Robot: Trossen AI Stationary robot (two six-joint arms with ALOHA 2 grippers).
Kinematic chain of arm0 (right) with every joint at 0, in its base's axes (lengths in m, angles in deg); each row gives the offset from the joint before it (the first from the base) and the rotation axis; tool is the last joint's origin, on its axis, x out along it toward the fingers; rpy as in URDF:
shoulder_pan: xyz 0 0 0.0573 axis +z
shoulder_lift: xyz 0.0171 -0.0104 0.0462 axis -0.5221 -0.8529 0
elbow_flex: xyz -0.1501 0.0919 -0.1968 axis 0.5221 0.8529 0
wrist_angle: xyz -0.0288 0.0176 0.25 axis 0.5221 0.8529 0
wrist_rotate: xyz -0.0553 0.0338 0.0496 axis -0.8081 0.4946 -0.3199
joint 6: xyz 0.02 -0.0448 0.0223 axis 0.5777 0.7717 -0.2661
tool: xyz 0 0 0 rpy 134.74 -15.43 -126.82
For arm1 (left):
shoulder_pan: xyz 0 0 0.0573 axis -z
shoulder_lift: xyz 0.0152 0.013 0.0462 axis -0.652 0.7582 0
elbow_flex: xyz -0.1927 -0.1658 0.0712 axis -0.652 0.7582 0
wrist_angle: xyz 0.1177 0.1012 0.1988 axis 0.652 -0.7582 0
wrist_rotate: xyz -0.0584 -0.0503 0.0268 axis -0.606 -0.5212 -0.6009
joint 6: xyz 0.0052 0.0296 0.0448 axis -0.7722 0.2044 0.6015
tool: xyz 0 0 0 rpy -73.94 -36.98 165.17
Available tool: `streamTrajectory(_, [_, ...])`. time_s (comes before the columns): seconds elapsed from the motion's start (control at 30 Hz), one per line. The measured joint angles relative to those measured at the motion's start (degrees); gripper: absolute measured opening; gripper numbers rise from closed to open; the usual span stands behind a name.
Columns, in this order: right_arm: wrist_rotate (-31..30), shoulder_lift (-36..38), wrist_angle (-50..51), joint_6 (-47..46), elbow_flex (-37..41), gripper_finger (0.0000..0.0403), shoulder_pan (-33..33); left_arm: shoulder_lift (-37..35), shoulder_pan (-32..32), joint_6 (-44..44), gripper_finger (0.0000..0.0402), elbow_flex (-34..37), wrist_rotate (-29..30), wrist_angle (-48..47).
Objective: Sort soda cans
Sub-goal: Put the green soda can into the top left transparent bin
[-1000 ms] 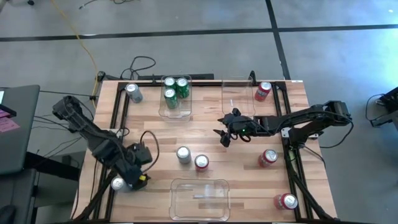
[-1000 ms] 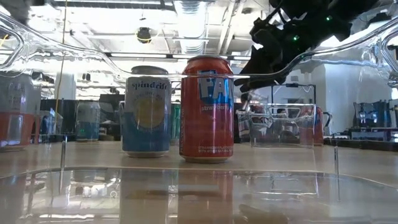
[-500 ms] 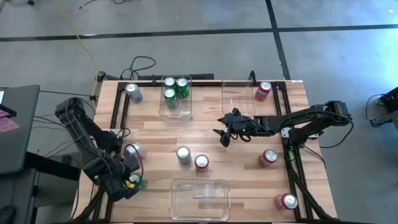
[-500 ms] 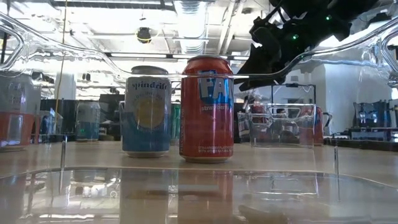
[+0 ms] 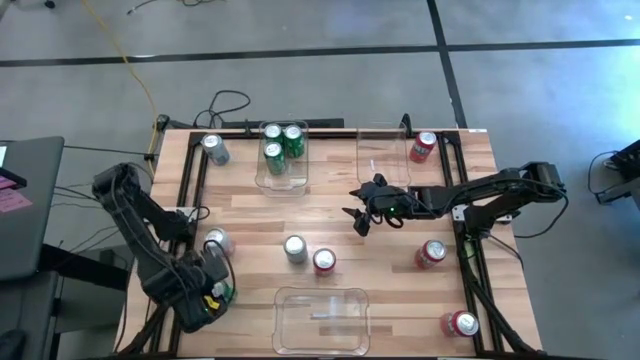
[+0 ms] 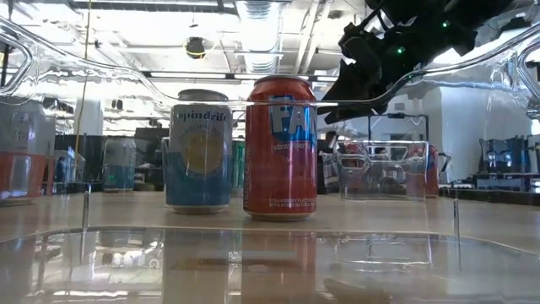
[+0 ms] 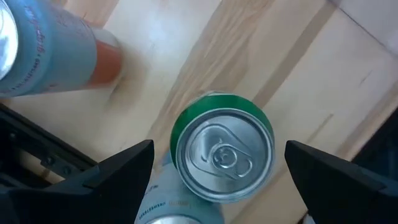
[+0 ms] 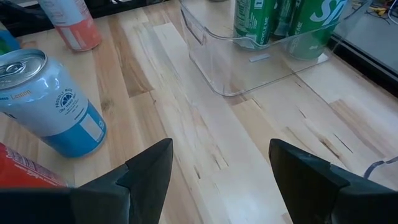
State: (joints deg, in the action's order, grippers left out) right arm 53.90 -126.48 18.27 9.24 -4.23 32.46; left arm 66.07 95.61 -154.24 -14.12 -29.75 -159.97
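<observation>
My left gripper (image 5: 207, 296) is open near the table's near left corner, pointing down. Its fingers stand on either side of an upright green can (image 7: 224, 152) without touching it; the can also shows in the high view (image 5: 224, 293). A silver can (image 7: 163, 208) stands right beside the green one, and another silver can (image 5: 214, 241) stands a little farther in. My right gripper (image 5: 360, 220) is open and empty above the table's middle, right of a silver can (image 5: 293, 248) and a red can (image 5: 323, 261). Three green cans (image 5: 281, 144) stand in the far left bin (image 5: 262, 172).
An empty clear bin (image 5: 384, 170) stands at the far right, another (image 5: 322, 318) at the near edge. Red cans stand at the far right (image 5: 422, 146), the right (image 5: 431, 252) and the near right corner (image 5: 461, 323). A silver can (image 5: 213, 148) stands at the far left.
My left gripper has moved toward the table's near edge, off the silver can near the left rail, which now shows uncovered, and has come over the green can.
</observation>
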Motion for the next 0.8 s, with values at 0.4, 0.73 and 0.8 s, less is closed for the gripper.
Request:
streamTrajectory(0.4, [0.00,-0.02,-0.22,-0.46,0.00,0.0285,0.13,3.68,-0.13,0.21,0.0368,0.02,-1.58,0.11])
streamTrajectory(0.73, [0.02,-0.02,-0.50,-0.52,0.00,0.0285,0.13,3.68,-0.13,-0.42,0.0351,0.94,0.62,1.41])
streamTrajectory(0.8, [0.00,-0.02,-0.51,-0.52,0.00,0.0285,0.13,3.68,-0.13,-0.46,0.0350,2.06,0.60,2.50])
